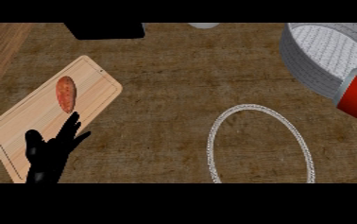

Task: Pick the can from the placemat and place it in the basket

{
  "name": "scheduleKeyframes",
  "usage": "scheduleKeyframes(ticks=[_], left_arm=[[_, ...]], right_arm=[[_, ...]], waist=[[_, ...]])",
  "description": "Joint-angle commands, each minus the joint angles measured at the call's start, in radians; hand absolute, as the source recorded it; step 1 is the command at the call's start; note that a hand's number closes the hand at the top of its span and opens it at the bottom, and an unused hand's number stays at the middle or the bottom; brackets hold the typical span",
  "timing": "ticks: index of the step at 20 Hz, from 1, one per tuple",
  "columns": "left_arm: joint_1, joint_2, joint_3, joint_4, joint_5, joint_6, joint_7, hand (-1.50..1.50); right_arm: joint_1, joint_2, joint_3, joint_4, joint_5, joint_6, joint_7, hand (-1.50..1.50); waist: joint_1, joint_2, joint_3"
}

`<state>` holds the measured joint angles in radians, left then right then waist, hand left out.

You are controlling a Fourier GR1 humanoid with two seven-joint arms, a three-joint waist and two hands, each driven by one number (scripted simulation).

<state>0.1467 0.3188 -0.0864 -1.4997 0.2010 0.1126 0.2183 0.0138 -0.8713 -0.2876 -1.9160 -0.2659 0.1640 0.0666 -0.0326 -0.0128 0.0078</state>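
Observation:
A red can (348,97) with a grey rim shows only partly at the right edge, tilted, overlapping the lower rim of the grey woven basket (314,60) at the upper right. What holds the can is cut off by the edge, and my right hand does not show. The round brown placemat (259,145) with a white braided border lies at the lower middle right with nothing on it. My left hand (49,152) rests open at the lower left, fingers up, over the wooden board.
A light wooden cutting board (97,93) lies at the left with an orange-red sweet potato (65,93) on it. A black block (105,30) and a pale round object (203,25) sit at the far edge. The wooden counter (181,76) spans the middle.

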Motion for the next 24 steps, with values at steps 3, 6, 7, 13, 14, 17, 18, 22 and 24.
scheduleKeyframes(ticks=[3,6,7,13,14,17,18,22,24], left_arm=[[0.018,0.001,-0.025,0.053,-0.027,-0.017,0.029,0.0],[0.021,0.002,-0.026,0.072,-0.032,-0.033,0.009,0.0],[0.009,-0.031,-0.047,0.059,-0.046,-0.006,0.018,0.0],[-0.05,-0.022,-0.026,0.116,-0.04,-0.036,0.029,0.0],[-0.051,-0.028,-0.036,0.079,-0.025,-0.044,0.06,0.0],[-0.049,-0.056,-0.055,0.111,-0.064,-0.019,0.03,0.0],[-0.054,-0.04,-0.036,0.105,-0.045,-0.032,0.051,0.0],[-0.092,-0.074,-0.051,0.148,-0.062,-0.028,0.022,0.0],[-0.009,-0.061,-0.048,0.096,-0.066,-0.029,0.006,0.0]], right_arm=[[-0.131,-0.142,-0.215,0.186,-0.196,0.087,0.136,1.5],[-0.229,-0.233,-0.222,0.299,-0.216,0.114,0.198,1.5],[-0.276,-0.237,-0.167,0.331,-0.186,0.098,0.207,1.5],[-0.455,-0.288,-0.075,0.556,-0.11,0.122,0.168,1.5],[-0.455,-0.271,-0.038,0.609,-0.058,0.133,0.111,1.5],[-0.519,-0.281,-0.021,0.737,-0.012,0.179,0.016,1.5],[-0.549,-0.233,0.038,0.722,0.033,0.113,0.041,1.5],[-0.653,-0.208,0.082,0.894,0.103,0.14,-0.069,1.5],[-0.692,-0.158,0.105,0.91,0.101,0.131,-0.033,1.5]], waist=[[0.032,0.013,-0.009],[0.046,0.016,-0.009],[0.056,0.018,-0.009],[0.07,0.023,-0.009],[0.076,0.024,-0.008],[0.073,0.024,-0.008],[0.078,0.025,-0.008],[0.085,0.031,-0.008],[0.08,0.023,-0.008]])
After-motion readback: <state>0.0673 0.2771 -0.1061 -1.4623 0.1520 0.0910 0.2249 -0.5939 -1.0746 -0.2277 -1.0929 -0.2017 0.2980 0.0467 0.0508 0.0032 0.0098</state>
